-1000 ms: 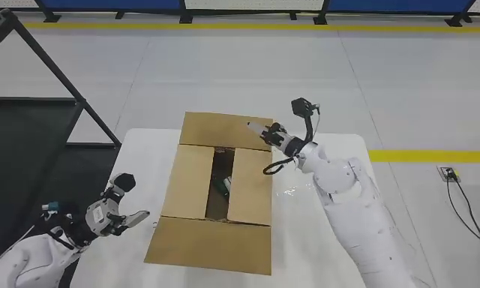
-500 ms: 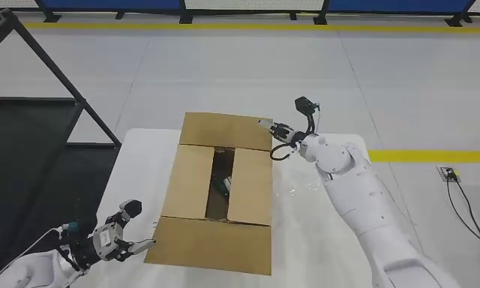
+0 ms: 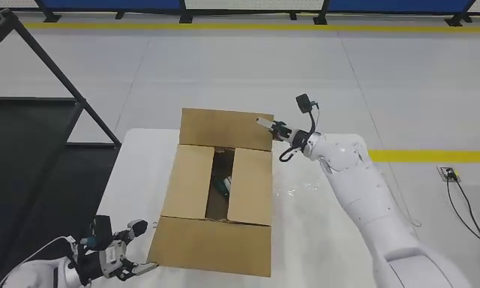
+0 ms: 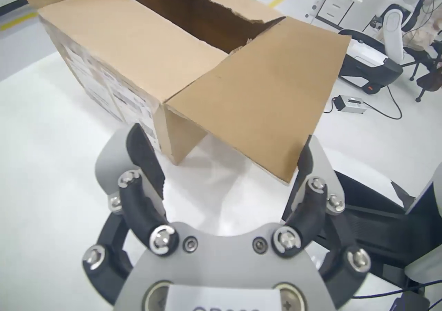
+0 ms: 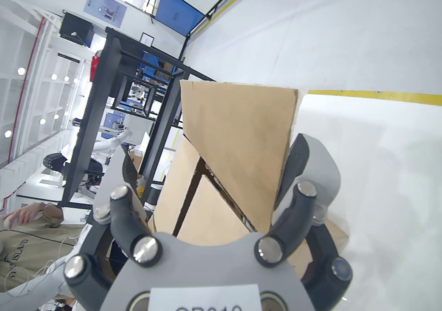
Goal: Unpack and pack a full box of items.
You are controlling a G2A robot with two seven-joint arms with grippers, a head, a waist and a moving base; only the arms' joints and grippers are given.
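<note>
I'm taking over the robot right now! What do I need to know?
Left gripper: open, empty, at a corner of the near flap.
Right gripper: open, empty, at the edge of the far flap.
Box stands on the table; both end flaps folded out, side flaps nearly shut with a gap, a green item inside.
Done: end flaps opened. Left: fold the end flaps over to close the box.

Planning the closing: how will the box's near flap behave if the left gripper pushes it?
The near flap looks flat and stiff, so it likely swings on its crease. Ragged edges near the fold hint it may tear if forced.
</note>
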